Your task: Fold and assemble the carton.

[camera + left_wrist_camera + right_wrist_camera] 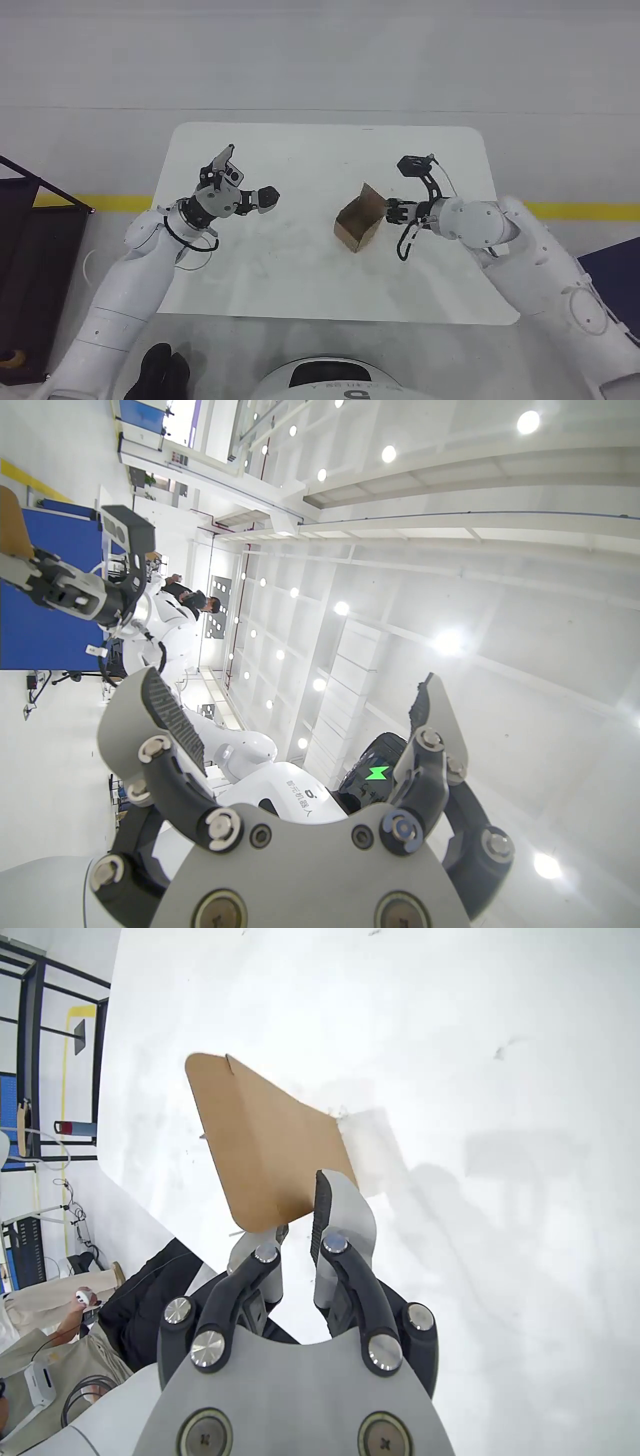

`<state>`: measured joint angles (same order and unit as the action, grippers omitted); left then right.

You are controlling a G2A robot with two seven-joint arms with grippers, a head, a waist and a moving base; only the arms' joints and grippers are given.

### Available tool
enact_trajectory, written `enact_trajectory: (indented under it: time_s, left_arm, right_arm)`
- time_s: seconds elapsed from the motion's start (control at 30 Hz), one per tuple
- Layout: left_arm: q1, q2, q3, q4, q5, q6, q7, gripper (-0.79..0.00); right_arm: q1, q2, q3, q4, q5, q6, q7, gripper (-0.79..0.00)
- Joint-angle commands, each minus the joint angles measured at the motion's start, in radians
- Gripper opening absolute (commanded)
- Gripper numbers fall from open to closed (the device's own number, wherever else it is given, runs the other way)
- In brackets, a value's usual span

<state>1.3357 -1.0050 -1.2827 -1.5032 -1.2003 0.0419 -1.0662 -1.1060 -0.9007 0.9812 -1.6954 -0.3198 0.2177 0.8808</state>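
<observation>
Hanging above the white bench (300,285), well apart from the carton (357,222) on its left side, the left gripper (248,178) has its fingers (165,710) spread wide, with nothing between them. In the left wrist view this gripper (290,687) is turned up toward the ceiling, and a brown part of the carton (10,525) shows far off.

The carton is of brown cardboard and is near the middle of the bench. It is not yet assembled: it stands tilted on the surface, partly opened, with one panel raised toward the right.

Just to the right of the carton, and touching it, is the right gripper (392,211). In the right wrist view the fingers (322,1208) of this gripper (300,1223) are brought close together and are closing on the edge of that panel (265,1143). One finger is in front of the cardboard, and the other is partly hidden behind it. The panel has rounded corners and a fold line across it.
</observation>
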Motion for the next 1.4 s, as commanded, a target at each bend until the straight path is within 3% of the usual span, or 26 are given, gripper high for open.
enact_trajectory:
  time_s: [0.0,0.23,0.3,0.4,0.53,0.67,0.77,0.83,0.87,1.37]
  left_arm:
    - [0.0,0.0,0.0,0.0,0.0,0.0,0.0,0.0]
    - [0.0,0.0,0.0,0.0,0.0,0.0,0.0,0.0]
    - [0.0,0.0,0.0,0.0,0.0,0.0,0.0,0.0]
    - [0.0,0.0,0.0,0.0,0.0,0.0,0.0,0.0]
    - [0.0,0.0,0.0,0.0,0.0,0.0,0.0,0.0]
    - [0.0,0.0,0.0,0.0,0.0,0.0,0.0,0.0]
    - [0.0,0.0,0.0,0.0,0.0,0.0,0.0,0.0]
    - [0.0,0.0,0.0,0.0,0.0,0.0,0.0,0.0]
    - [0.0,0.0,0.0,0.0,0.0,0.0,0.0,0.0]
    - [0.0,0.0,0.0,0.0,0.0,0.0,0.0,0.0]
  right_arm:
    - [0.053,-0.009,-0.012,0.032,-0.001,0.002,0.014,-0.659]
    - [0.181,-0.047,-0.09,0.091,-0.03,0.013,0.038,-0.634]
    - [0.196,-0.055,-0.102,0.102,-0.028,0.015,0.037,-0.591]
    - [0.19,-0.058,-0.094,0.112,-0.013,0.014,0.03,-0.588]
    - [0.115,-0.039,-0.009,0.065,0.049,-0.02,0.012,-0.582]
    - [-0.032,-0.004,0.147,-0.016,0.16,-0.137,0.001,-0.576]
    - [-0.14,0.019,0.257,-0.05,0.217,-0.21,0.009,-0.628]
    - [-0.177,0.027,0.294,-0.034,0.19,-0.183,0.01,-0.686]
    - [-0.183,0.027,0.291,-0.026,0.181,-0.166,0.011,-0.785]
    - [0.03,-0.045,0.053,0.242,0.255,-0.196,0.036,-0.785]
